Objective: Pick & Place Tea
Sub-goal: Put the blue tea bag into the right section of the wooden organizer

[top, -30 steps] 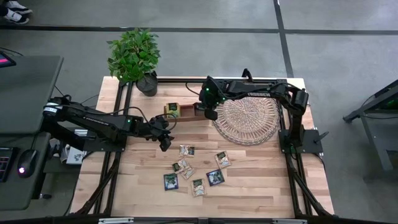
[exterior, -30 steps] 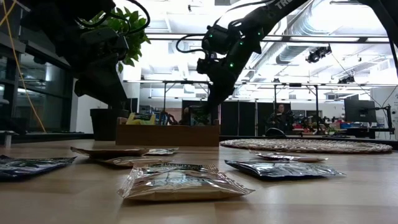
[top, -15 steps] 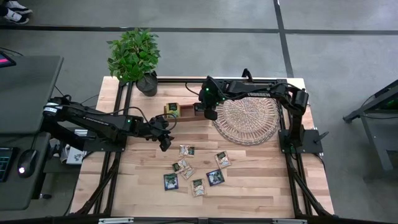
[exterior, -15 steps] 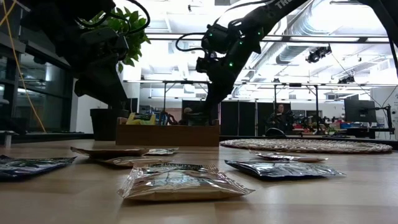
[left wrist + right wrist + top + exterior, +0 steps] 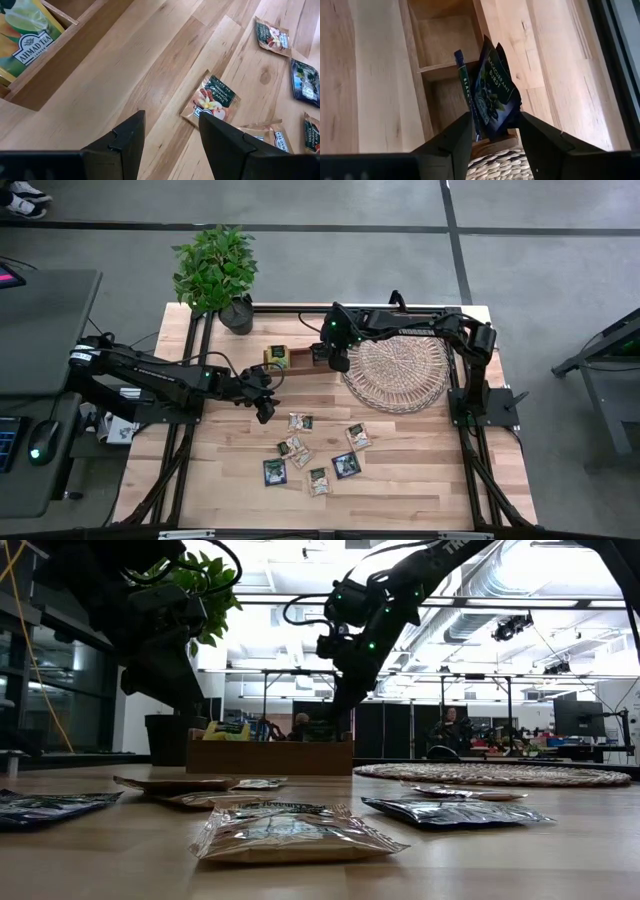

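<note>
The wooden counter (image 5: 400,480) carries a round wicker tray (image 5: 400,370) on the right, a narrow wooden box (image 5: 297,358) beside it, and a loose scatter of tea sachets (image 5: 310,455) nearer the front edge.

The right pincer (image 5: 492,131) hangs over the end compartment of the box next to the tray, its fingers (image 5: 540,137) standing apart. Between them, upright in that compartment, sit dark blackcurrant sachets (image 5: 492,90); the fingers seem to flank them without pressing, so the drop looks just made. The step in hand is therefore the release of a sachet into the box. The next move probably calls for the right arm to lift straight up clear of the standing packets, so as not to drag them out.

The left pincer (image 5: 170,137) hovers above the counter between the box and the scatter, fingers apart and empty, with a vanilla sachet (image 5: 210,100) just ahead. A yellow-green sachet (image 5: 25,37) lies in the box's far compartment.

From above, the right arm hides its own compartment. Exactly how many dark sachets stand there is hard to make out.
</note>
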